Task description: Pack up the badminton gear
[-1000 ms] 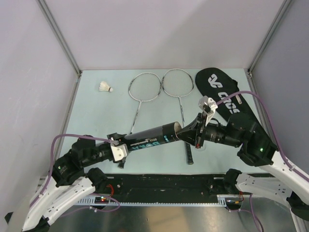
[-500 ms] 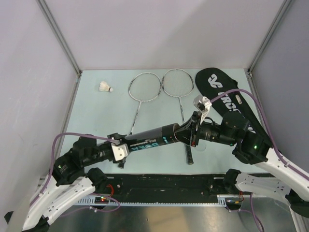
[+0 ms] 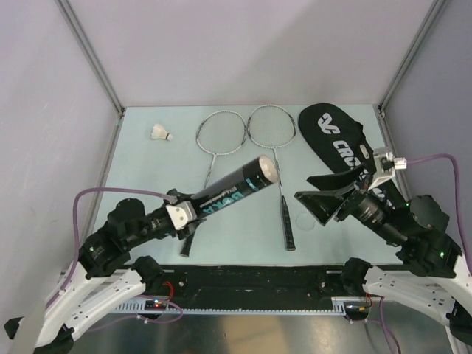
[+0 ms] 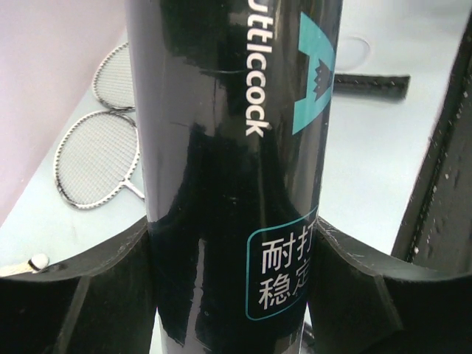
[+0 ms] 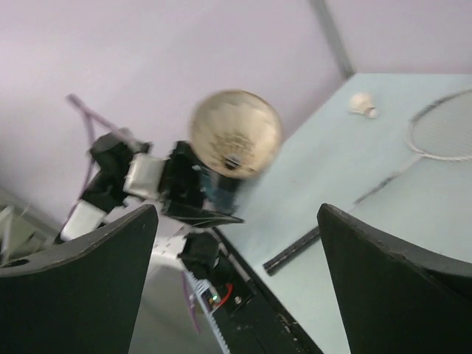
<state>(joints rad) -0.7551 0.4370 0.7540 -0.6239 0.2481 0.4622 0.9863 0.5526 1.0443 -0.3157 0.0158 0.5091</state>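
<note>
Left gripper [image 3: 184, 212] clamped the tilted black tube [image 3: 234, 186] at mid-frame, right gripper [image 3: 303, 187] gaped wide and empty at centre right; the shuttlecock [image 5: 236, 144] apparently inside (blurry) could spill if the uncapped mouth dipped

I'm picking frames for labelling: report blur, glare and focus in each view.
Top external: evenly lit and sharp, only soft shadows on the pale green table. Left wrist: the glossy black cylindrical tube fills the frame, print crisp, pale reflections streaking it. Right wrist: smeared beyond the sharp gripper fingers, the tube's open end and the white feather shuttlecock soft.
</note>
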